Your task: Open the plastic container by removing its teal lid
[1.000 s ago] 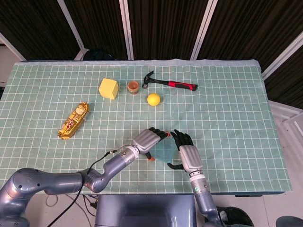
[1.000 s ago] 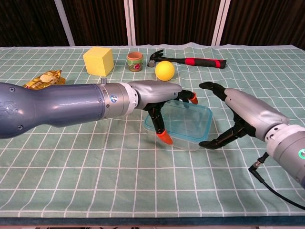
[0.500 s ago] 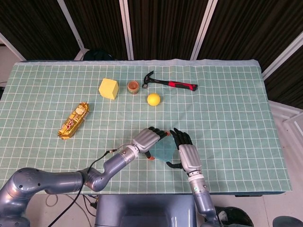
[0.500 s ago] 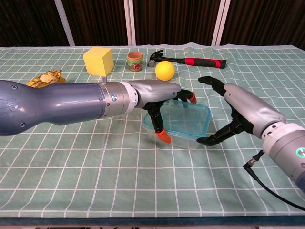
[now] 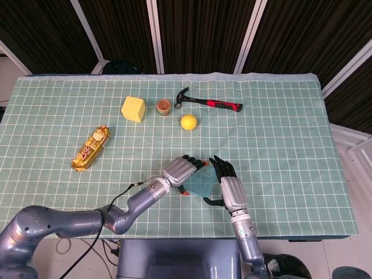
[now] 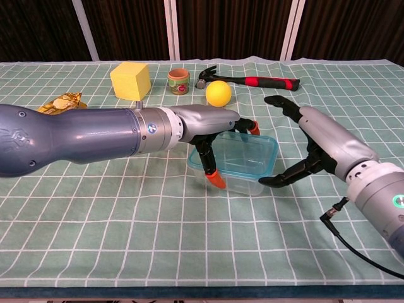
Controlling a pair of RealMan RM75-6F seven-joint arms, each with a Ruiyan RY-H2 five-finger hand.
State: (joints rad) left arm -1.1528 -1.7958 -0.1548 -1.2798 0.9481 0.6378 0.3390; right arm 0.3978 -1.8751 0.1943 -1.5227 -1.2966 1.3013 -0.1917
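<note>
The plastic container [image 6: 243, 165] sits near the front of the bench [image 6: 189, 240], on the green checked cloth, and its teal lid [image 6: 249, 151] is on top of it. The left hand [image 6: 211, 129] is over the container's left end. Its fingers [image 6: 208, 165] curl down around that end, and the orange tips touch the side and the far rim, so it looks like it has hold of the box. The right hand [image 6: 315, 142] is at the container's right end. Its fingers are spread wide apart, with the thumb low near the right corner of the box and the other fingers up high above it. I cannot tell if the thumb touches the box, and this hand holds nothing. From the head view, both hands [image 5: 183, 172] [image 5: 228, 185] sit close on each side of the box. Farther back on the bench there is a yellow ball [image 6: 218, 93], and behind it a hammer [image 6: 249, 79] with a red and black handle. Left of the hammer's head stands a small cup [image 6: 179, 81], and left of that is a yellow block [image 6: 130, 81]. A shiny gold snack pack [image 5: 91, 148] lies well off to the left side.
</note>
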